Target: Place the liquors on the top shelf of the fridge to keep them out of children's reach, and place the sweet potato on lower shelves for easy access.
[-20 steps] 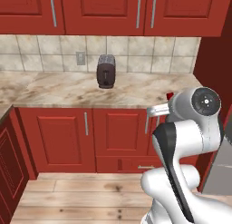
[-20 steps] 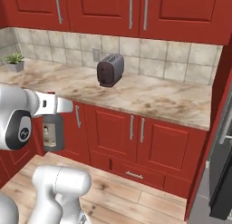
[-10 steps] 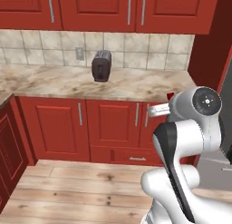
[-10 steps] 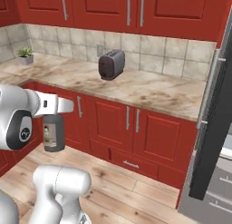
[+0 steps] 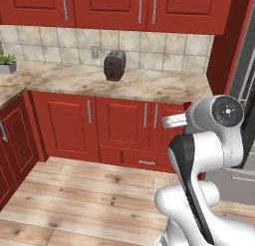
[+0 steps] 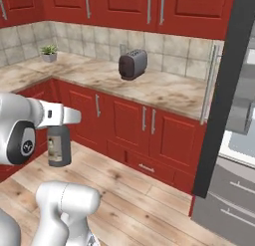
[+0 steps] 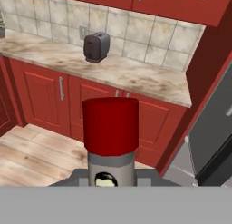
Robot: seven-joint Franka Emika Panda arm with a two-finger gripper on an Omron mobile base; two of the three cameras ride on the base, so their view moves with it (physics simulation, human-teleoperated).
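Observation:
My gripper (image 7: pixel 111 177) is shut on a liquor bottle (image 6: pixel 59 148) of grey glass with a pale label, held upright in the air. Its red cap (image 7: pixel 111 125) fills the lower middle of the hand view and peeks out behind the arm (image 5: pixel 188 106) in the left base view. The fridge (image 6: pixel 225 90) stands at the right with its dark door open. Grey and white parts of its interior (image 6: pixel 241 140) show past the door edge; I cannot tell the top shelf from the lower shelves. The sweet potato is out of view.
A marble counter (image 6: pixel 164 90) over red cabinets (image 6: pixel 129 125) runs along the tiled wall. On it stand a dark toaster (image 6: pixel 133 63) and a small potted plant (image 6: pixel 49 53). Wooden floor (image 5: pixel 89 190) lies open in front of the cabinets.
The counter has slid up and more floor shows, so the base has backed away; the fridge has come further into view. The bottle stays gripped.

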